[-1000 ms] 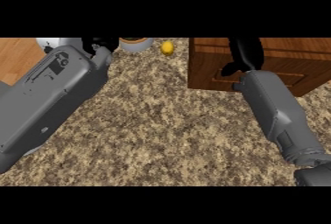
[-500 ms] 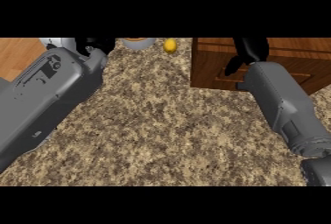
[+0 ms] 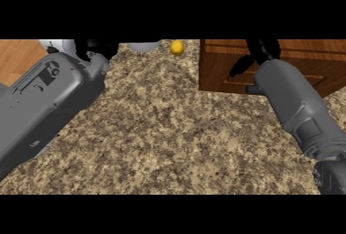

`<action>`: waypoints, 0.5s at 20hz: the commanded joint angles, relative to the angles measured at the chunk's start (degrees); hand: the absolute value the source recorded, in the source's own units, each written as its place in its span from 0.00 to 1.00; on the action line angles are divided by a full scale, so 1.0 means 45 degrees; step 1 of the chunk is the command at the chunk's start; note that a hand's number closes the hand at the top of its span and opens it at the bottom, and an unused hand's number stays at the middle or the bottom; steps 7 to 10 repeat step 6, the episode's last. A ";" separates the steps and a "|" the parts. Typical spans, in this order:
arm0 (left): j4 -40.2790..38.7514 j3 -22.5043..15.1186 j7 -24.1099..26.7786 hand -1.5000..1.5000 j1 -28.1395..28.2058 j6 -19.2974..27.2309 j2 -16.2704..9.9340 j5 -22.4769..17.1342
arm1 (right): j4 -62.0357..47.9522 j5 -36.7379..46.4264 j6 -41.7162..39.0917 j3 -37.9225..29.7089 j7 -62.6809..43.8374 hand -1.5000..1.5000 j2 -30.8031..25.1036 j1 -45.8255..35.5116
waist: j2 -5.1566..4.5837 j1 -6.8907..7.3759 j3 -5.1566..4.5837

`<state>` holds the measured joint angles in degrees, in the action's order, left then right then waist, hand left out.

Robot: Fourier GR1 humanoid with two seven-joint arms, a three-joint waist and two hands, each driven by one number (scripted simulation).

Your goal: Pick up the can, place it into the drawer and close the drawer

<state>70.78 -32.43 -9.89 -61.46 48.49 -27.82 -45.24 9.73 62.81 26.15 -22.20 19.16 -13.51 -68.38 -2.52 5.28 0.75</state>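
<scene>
Granite counter (image 3: 175,137) with a wooden drawer unit (image 3: 297,68) at 1 o'clock, where the right hand (image 3: 260,52) shows its fingers hanging relaxed. At 11 o'clock the left hand (image 3: 94,48) is mostly cut off, finger state unclear; can (image 3: 145,45) and yellow object (image 3: 176,47) lie at 12 o'clock.

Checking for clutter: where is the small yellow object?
In the head view, the yellow object sits at the counter's far edge, between a grey object and the wooden drawer unit.

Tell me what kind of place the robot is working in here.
Most likely a kitchen: a speckled granite-look counter, a wooden drawer unit at the right where the right hand reaches, and a small yellow object at the far edge, possibly fruit.
</scene>
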 commanded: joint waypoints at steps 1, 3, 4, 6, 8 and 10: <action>0.0074 0.0043 -0.0131 0.00 0.0092 0.0054 -0.0011 0.0006 | 0.0483 -0.2478 -0.1002 -0.2199 0.0867 0.00 0.0450 -0.0906 | 0.0152 0.0079 -0.0069; 0.0189 -0.0133 -0.0127 0.00 0.0290 0.0119 -0.0088 0.0195 | 0.0468 -0.2731 -0.0963 -0.2462 0.0876 0.00 0.0620 -0.0972 | 0.0186 0.0106 -0.0104; 0.0485 -0.0025 -0.0144 0.00 0.0204 0.0243 0.0100 0.0112 | 0.0450 -0.2914 -0.0940 -0.2670 0.1172 0.00 0.0446 -0.0750 | 0.0119 0.0221 -0.0099; 0.0369 -0.0027 0.0056 0.00 0.0730 0.0096 -0.0089 0.0252 | 0.0350 -0.2949 -0.1064 -0.2702 0.1362 0.00 0.0522 -0.0732 | 0.0118 0.0125 -0.0127; 0.0369 -0.0027 0.0056 0.00 0.0730 0.0096 -0.0089 0.0252 | 0.0350 -0.2949 -0.1064 -0.2702 0.1362 0.00 0.0522 -0.0732 | 0.0118 0.0125 -0.0127; 0.0369 -0.0027 0.0056 0.00 0.0730 0.0096 -0.0089 0.0252 | 0.0350 -0.2949 -0.1064 -0.2702 0.1362 0.00 0.0522 -0.0732 | 0.0118 0.0125 -0.0127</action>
